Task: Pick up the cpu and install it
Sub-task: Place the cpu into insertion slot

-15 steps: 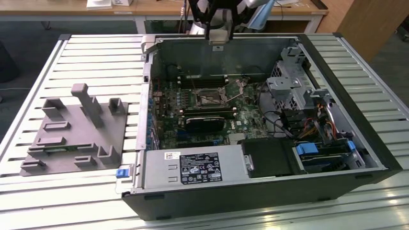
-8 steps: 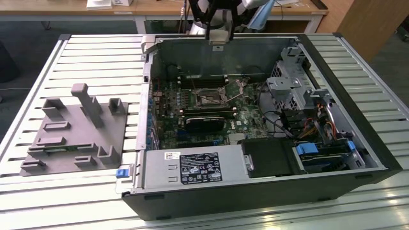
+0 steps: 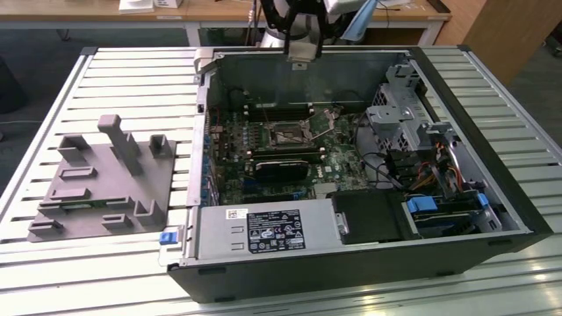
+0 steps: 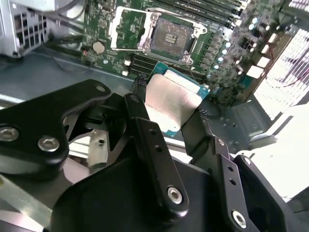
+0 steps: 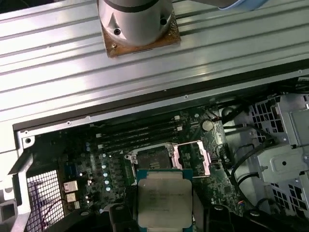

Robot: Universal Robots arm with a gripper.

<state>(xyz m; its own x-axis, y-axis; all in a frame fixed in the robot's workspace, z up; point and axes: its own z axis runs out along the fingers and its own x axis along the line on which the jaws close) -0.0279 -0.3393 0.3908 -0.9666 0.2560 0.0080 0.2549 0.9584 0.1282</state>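
Holding one cpu (image 4: 171, 102) between two fingers (image 4: 149, 140), one socket (image 4: 170, 39) open.

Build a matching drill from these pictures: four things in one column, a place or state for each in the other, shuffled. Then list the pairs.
1. cpu
2. socket
3. grey tray
4. computer case

A. lies with its side open
B. clamped in the gripper
C. on the slatted table, beside the case at the exterior view's left
D. open, with no chip in it

Pairs: 1-B, 2-D, 3-C, 4-A
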